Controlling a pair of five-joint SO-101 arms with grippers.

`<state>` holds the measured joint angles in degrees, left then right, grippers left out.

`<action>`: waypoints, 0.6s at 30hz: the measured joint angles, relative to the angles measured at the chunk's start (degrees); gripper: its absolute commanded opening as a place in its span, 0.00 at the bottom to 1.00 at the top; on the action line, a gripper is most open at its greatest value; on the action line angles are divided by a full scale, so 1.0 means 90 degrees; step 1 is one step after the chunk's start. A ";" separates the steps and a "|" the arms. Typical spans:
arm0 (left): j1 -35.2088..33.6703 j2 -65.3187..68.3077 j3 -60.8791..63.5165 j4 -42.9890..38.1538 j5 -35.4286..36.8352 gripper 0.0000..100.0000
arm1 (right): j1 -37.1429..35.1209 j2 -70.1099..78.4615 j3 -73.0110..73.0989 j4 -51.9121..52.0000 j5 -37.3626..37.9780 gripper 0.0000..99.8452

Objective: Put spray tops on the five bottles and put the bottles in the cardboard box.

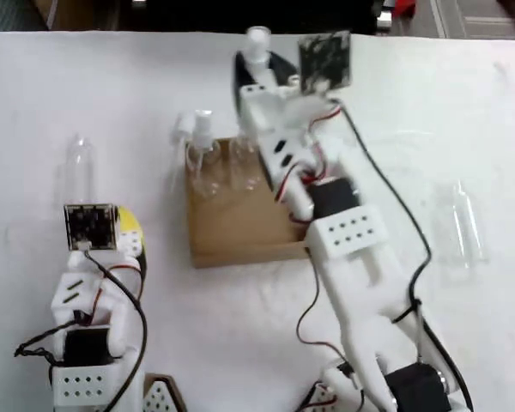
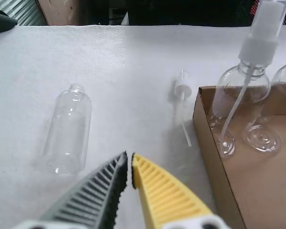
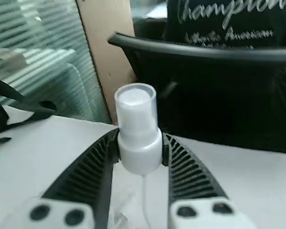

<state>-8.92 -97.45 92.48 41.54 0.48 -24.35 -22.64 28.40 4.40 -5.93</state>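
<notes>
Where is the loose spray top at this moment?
In the left wrist view, the loose spray top lies beside the box, between it and the empty bottle lying on its side.

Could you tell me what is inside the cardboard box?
A bottle with a spray top and a second bottle stand in the box; the right arm hides its other side.

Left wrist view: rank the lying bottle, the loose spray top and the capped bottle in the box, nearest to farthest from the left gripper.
1. Lying bottle, on its side just ahead of the left gripper.
2. Loose spray top, outside the box wall.
3. Capped bottle, standing inside the box.
</notes>
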 measured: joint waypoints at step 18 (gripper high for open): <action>0.0000 0.0000 0.0000 0.0000 0.0000 0.02 | 0.0098 -0.1182 0.1065 -0.0947 0.0000 0.02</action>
<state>-8.92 -97.45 92.48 41.54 0.48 -23.47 -33.27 37.98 -4.13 -5.93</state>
